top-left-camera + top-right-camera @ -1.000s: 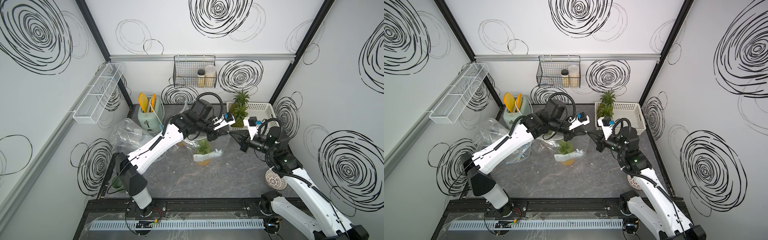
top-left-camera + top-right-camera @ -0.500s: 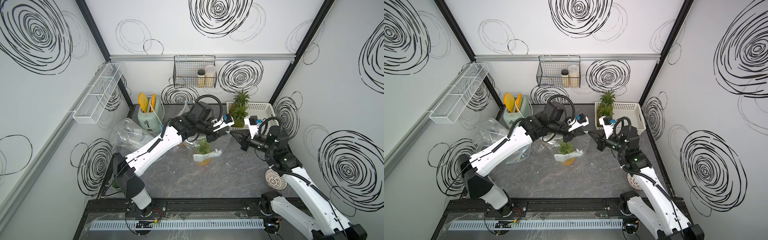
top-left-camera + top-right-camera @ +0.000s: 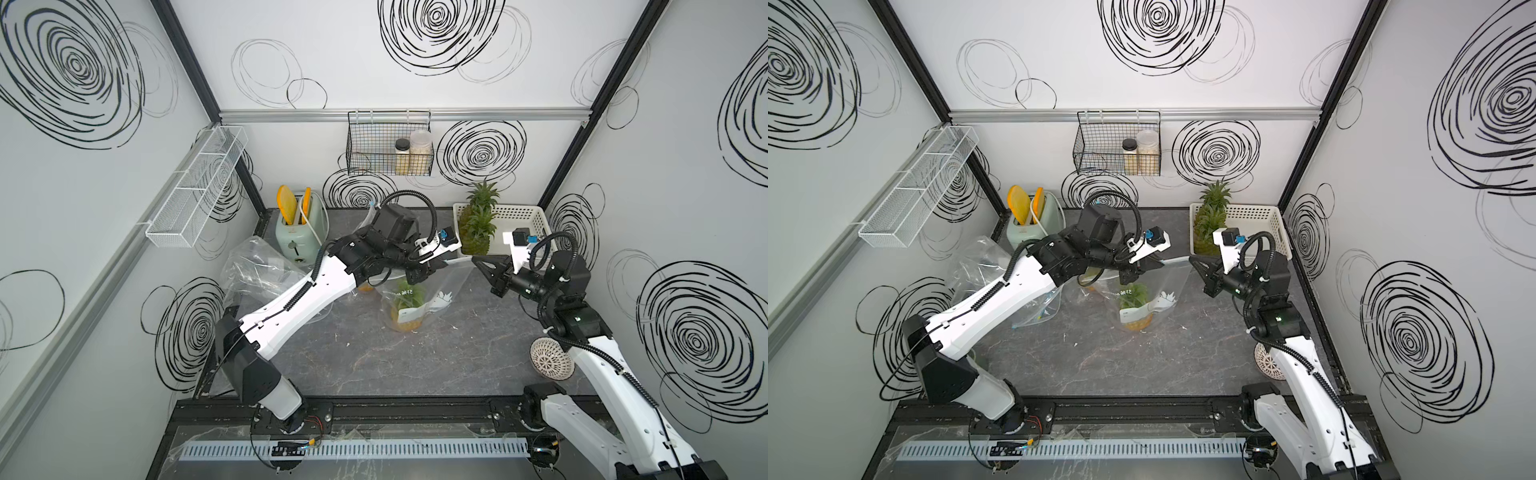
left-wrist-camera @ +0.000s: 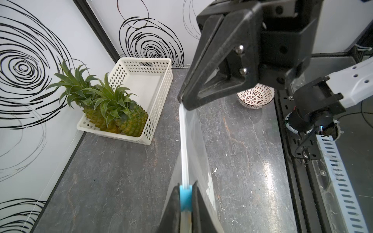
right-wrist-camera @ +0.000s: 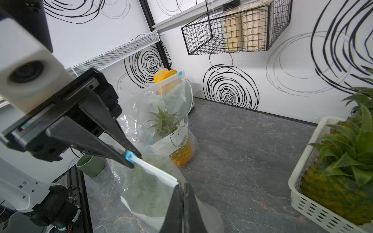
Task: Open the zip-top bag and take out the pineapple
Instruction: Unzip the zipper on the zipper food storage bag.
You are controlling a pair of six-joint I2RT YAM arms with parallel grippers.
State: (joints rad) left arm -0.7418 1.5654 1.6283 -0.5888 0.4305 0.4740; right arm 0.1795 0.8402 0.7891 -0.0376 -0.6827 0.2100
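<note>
A: What is seen left of the zip-top bag (image 3: 451,282)?
B: Crumpled clear plastic (image 3: 257,270) and a toaster (image 3: 297,232) are seen well to its left on the bench (image 3: 374,374). A second bag (image 5: 167,105) with its own fruit is stood just behind and left of it. In both top views that one is mostly hidden under the left arm (image 3: 299,299).
A: How is the bag held?
B: It is held up by its top edge. At the left end the left jaws are clamped on the blue slider (image 4: 185,196). At the right end the right jaws are pressed together on the corner of the zip strip (image 4: 183,141).
A: Is the zip parted?
B: That cannot be told: the strip is seen only edge-on or as one white band.
A: And the pineapple (image 3: 405,305)?
B: It is stood upright inside the bag, on the bench below the strip. Its crown and paper label are made out in both top views; in the right wrist view only a green blur is given.
A: What is right of the bag?
B: A white basket (image 3: 523,214) with two pineapples (image 4: 121,113) is set near, behind and to the right. A patterned bowl (image 4: 255,98) is placed further right and is partly covered by the right arm (image 3: 602,374) in both top views.
</note>
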